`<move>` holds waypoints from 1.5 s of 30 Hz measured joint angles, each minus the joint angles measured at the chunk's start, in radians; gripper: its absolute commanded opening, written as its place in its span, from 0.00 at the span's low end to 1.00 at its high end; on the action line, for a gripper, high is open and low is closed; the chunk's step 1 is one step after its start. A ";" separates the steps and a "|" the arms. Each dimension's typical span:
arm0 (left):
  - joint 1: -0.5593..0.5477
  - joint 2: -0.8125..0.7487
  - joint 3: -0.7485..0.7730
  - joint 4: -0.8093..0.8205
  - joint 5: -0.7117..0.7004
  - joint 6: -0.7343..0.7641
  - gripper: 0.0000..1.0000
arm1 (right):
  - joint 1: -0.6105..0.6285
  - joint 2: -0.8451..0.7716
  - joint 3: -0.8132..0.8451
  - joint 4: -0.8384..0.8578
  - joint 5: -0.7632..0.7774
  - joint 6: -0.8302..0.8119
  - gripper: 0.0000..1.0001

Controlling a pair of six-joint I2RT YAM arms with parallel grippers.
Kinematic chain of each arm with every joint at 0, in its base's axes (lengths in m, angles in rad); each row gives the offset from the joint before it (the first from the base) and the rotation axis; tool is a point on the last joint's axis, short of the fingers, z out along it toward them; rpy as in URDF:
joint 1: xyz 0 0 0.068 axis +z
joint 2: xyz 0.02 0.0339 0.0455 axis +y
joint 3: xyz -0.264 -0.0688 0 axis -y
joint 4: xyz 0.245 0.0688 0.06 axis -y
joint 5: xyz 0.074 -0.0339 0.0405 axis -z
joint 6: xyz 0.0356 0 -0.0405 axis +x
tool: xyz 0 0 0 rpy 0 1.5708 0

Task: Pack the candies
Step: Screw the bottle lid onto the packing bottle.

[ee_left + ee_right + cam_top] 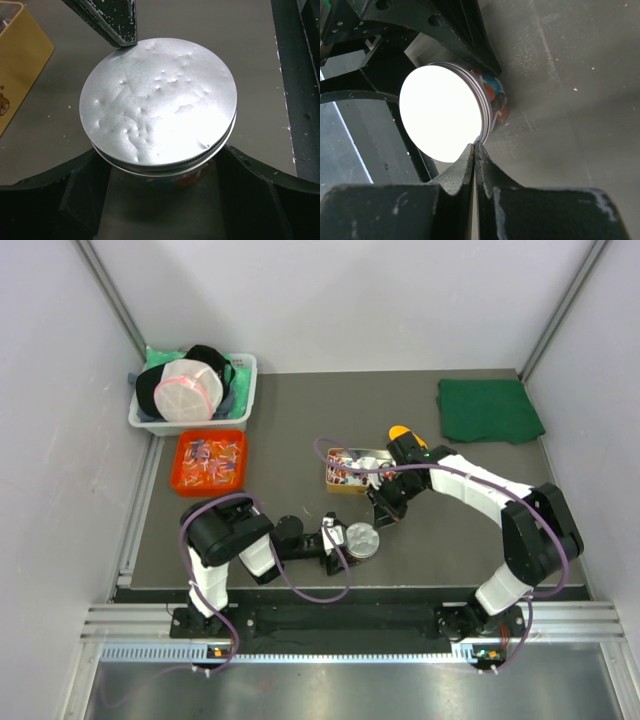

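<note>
We see the left gripper [160, 167] clamped on the jar [362, 540], one finger on each side of the glass just under the overhanging rim of the dented silver lid [157, 100]. The right gripper [474, 150] has its fingers pressed together with nothing between them, tips touching the lid's edge on the side away from the left arm. Candies [491, 96] show red and blue through the jar wall below the lid. More sit in the orange tray [205, 491] at far left and in the yellow box [22, 60], which is near the jar on its far side but apart from it. The jar stands close to the near edge of the table [300, 420], between the two arm bases. There's bare surface to its right and far right up to the green cloth [488, 408], and a white basket [245, 390] fills the far left corner
</note>
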 measured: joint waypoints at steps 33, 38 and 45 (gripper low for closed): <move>-0.002 0.001 0.002 0.013 -0.061 0.034 0.74 | -0.023 -0.081 0.013 -0.136 0.042 -0.064 0.23; -0.002 0.002 0.002 0.014 -0.061 0.038 0.74 | -0.027 0.020 0.116 -0.119 0.009 -0.064 0.23; -0.002 0.002 0.002 0.014 -0.060 0.040 0.74 | -0.027 0.144 0.210 -0.082 -0.061 -0.070 0.23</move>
